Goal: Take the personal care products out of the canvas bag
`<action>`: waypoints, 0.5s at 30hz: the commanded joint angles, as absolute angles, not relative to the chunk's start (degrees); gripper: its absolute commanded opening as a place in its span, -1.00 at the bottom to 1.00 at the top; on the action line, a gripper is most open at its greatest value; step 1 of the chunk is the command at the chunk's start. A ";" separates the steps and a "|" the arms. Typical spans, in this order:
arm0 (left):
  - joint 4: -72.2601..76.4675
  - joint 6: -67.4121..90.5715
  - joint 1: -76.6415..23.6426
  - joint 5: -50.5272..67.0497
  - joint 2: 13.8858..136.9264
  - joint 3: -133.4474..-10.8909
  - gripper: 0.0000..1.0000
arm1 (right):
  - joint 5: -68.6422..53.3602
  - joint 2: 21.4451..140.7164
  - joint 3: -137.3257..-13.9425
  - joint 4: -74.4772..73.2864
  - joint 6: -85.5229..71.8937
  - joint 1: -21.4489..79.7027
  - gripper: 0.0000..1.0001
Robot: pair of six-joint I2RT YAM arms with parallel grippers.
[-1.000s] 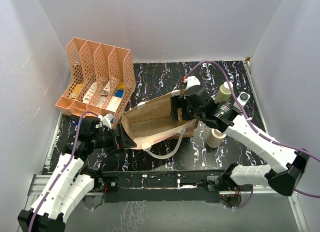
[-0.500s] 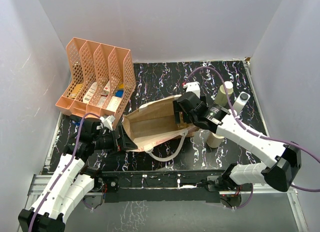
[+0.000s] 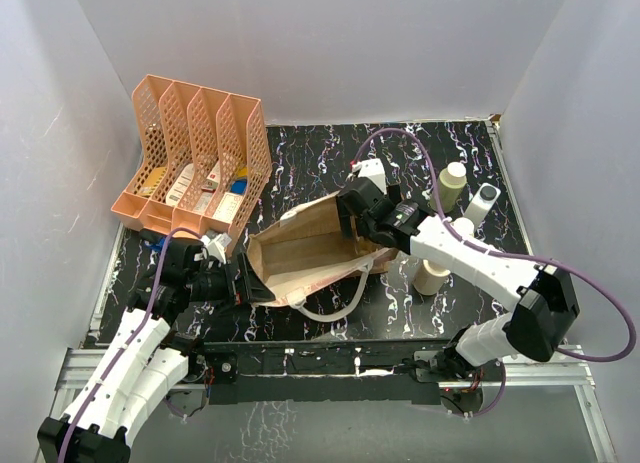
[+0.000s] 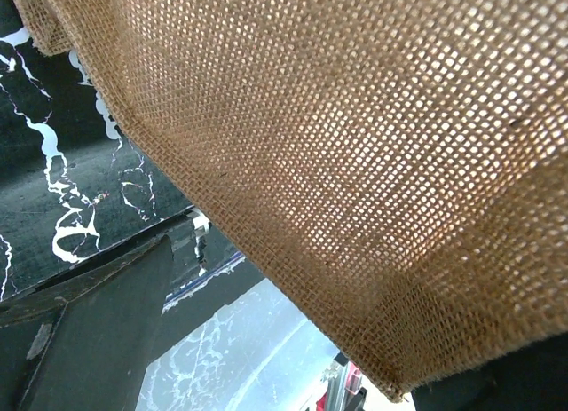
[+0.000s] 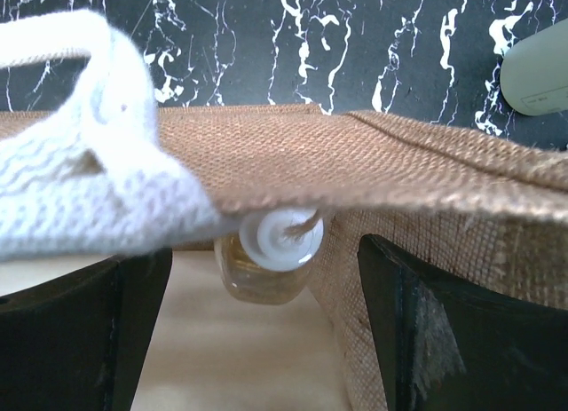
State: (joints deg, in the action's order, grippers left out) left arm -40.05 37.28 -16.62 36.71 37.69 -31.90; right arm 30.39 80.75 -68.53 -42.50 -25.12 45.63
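Observation:
The tan canvas bag (image 3: 305, 245) lies open on the black marbled table, with one white handle (image 3: 335, 305) trailing to the front. My right gripper (image 3: 352, 223) is open at the bag's right end. In the right wrist view a small clear bottle with a white cap (image 5: 271, 251) lies inside the bag, under the rim (image 5: 373, 162) and between my open right gripper's (image 5: 264, 278) fingers, untouched. My left gripper (image 3: 248, 281) is at the bag's left end. In its view the burlap wall (image 4: 355, 145) covers most of the frame and the jaws look spread.
A beige bottle (image 3: 449, 188), a slim white-grey bottle (image 3: 481, 203) and another beige bottle (image 3: 433, 277) stand on the table right of the bag. The orange mesh rack (image 3: 195, 148) with small boxes stands at the back left. White walls enclose the table.
My right arm has swung left and lowered its gripper into the bag's right end. The bag has shifted slightly. The left arm has barely moved.

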 commanded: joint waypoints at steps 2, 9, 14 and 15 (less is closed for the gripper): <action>-41.49 36.30 -16.55 37.24 37.70 -31.02 0.94 | 30.25 81.75 -67.43 -35.45 -22.43 42.58 0.72; -42.28 35.99 -16.69 36.72 37.59 -31.54 0.95 | 27.35 84.90 -65.75 -33.75 -22.01 40.94 0.55; -42.76 35.96 -16.61 36.05 37.18 -31.64 0.94 | 26.20 85.17 -63.26 -33.43 -22.60 40.84 0.42; -42.72 35.99 -16.63 36.10 37.32 -31.71 0.94 | 25.76 85.17 -62.80 -33.41 -22.67 40.87 0.41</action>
